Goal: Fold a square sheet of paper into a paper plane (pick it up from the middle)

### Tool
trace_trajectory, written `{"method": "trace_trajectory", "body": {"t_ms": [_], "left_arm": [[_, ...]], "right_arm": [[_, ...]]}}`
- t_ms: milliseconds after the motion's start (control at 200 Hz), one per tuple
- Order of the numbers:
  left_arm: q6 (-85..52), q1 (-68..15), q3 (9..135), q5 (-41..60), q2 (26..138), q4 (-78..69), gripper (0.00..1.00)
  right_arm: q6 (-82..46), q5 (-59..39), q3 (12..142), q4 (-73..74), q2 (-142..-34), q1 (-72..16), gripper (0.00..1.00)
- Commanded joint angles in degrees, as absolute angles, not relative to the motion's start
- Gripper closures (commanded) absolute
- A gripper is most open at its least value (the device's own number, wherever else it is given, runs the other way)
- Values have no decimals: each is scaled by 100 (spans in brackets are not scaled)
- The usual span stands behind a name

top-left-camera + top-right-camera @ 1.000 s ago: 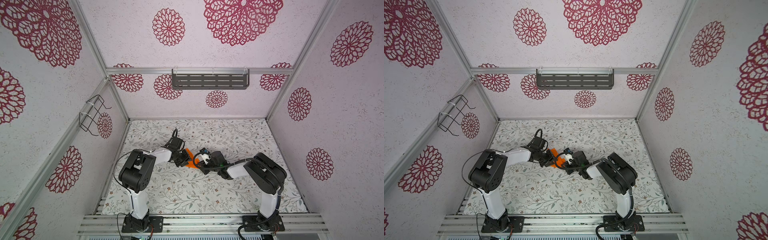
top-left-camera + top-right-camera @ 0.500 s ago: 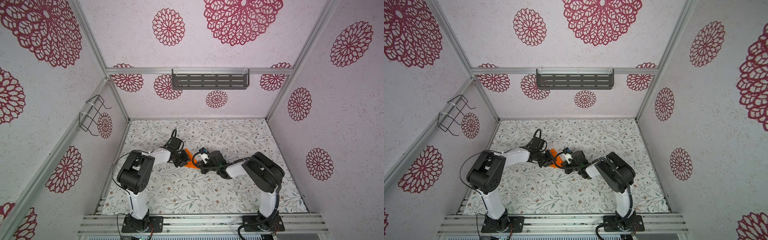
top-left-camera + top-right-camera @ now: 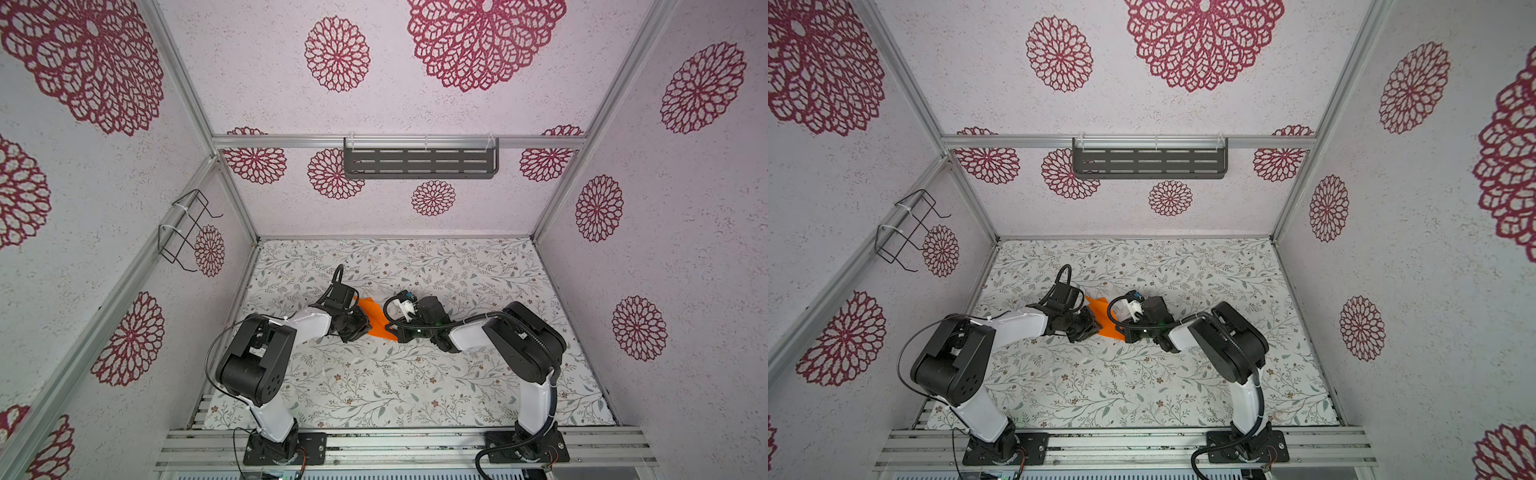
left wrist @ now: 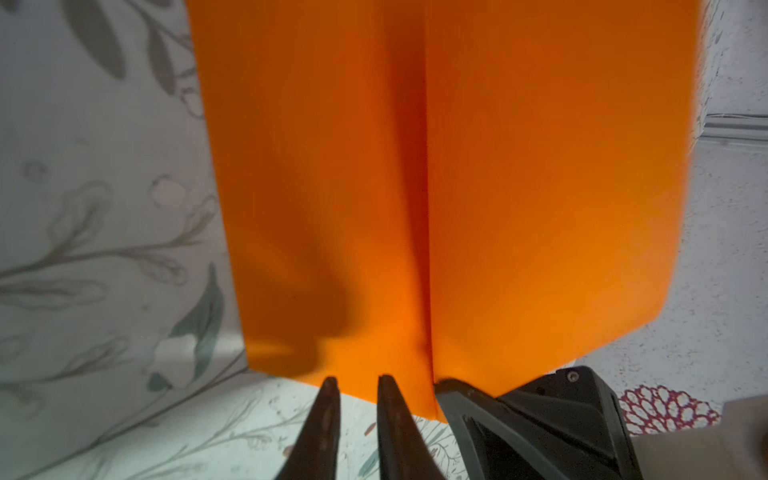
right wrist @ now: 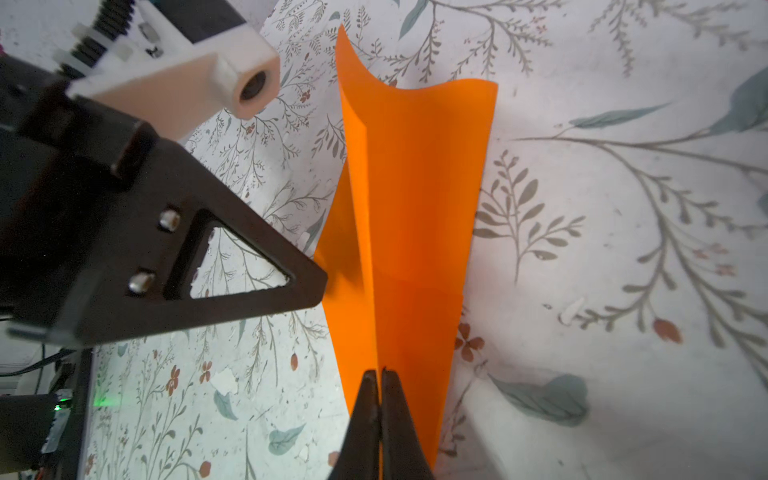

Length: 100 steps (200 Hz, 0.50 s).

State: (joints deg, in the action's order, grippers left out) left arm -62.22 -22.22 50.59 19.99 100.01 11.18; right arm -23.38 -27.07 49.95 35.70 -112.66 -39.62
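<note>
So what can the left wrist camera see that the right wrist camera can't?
Only the left wrist view: the fingertips of the left gripper standing a little apart at the edge of the orange paper, and a red wall flower.
Only the right wrist view: the right gripper pinched shut on the paper's fold, the paper's curled far corners, and a green light.
Both: the orange paper with its centre crease, the flowery table cover, and the other arm's gripper at the paper.
</note>
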Motion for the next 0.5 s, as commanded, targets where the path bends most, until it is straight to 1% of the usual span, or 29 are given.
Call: {"method": "trace_trajectory", "body": {"t_ms": [0,155,495], "left_arm": [[-6276,-2203,5105,1948,10180,1010,83],[-6250,-2197,5128,1890,10271,1167,85],[-6136,-2189,5211,1951,10231,1147,85]], "right_arm": [[-2637,-3080,5168,3636,-11353,-3920,100],[-2909,-3382,5178,3779,-11460,-3854,100],[-3302,-3762,5247,3890,-11636,-3762,100]]}}
